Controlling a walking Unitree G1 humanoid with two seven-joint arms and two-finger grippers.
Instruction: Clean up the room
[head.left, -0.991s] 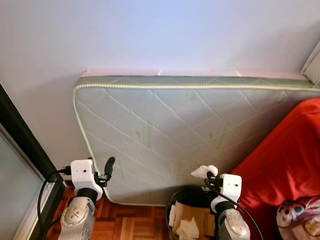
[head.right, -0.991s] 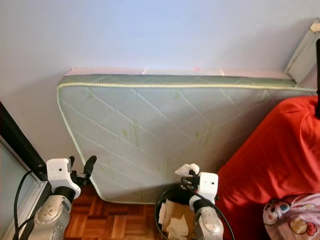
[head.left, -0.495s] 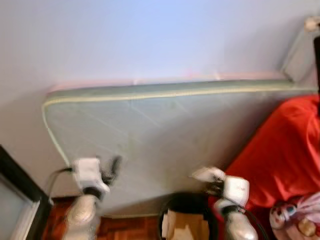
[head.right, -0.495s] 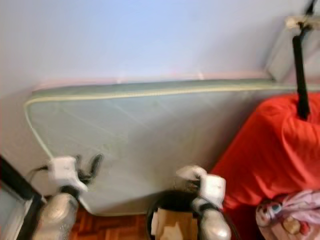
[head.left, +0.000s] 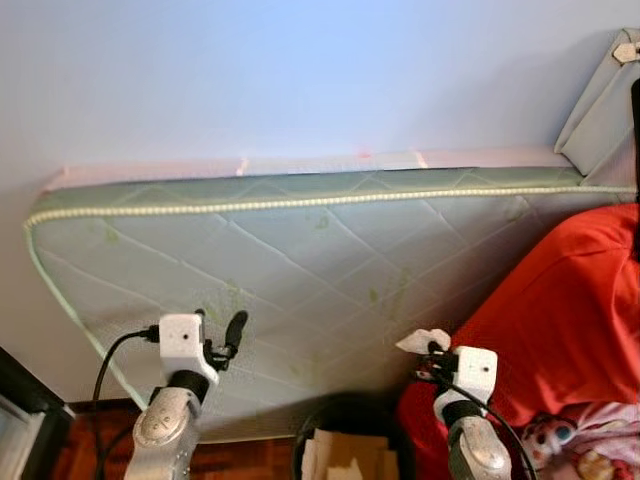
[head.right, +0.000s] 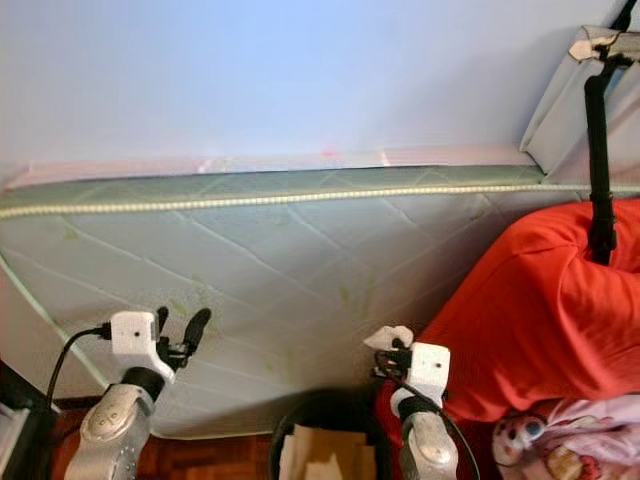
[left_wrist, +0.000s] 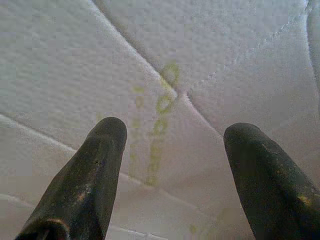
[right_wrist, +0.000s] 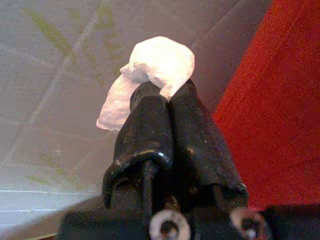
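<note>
**Above the bin, a tissue waiting to be dropped**

Above and just to the right of the black waste bin (head.left: 345, 425), the right gripper (head.left: 432, 352) is clenched on a crumpled white tissue (head.left: 422, 340), its two black fingers pressed flat together with the paper pinched at their tips. The step in hand appears to be getting this scrap into the bin. To do it well, the robot would likely need to bring the gripper back over the bin's open mouth and lower it toward the rim before letting go, since so light a wad could drift and land on the floor beside the bin or catch on the red cover (head.left: 570, 300) that lies close on the bin's right. Opening the fingers fully should help, because soft paper tends to cling to the pads.

The tissue is a small, loosely balled piece, bright white, with one bulbous fold sticking up past the fingertips and a thinner flap hanging down one side. It looks dry and very light. The bin already holds cardboard and paper scraps (head.left: 335, 460).

The left gripper (head.left: 222, 335) hangs released, fingers spread and holding nothing, up and to the left of the bin, in front of the quilted green mattress (head.left: 300, 250) that leans against the wall behind the bin.
</note>
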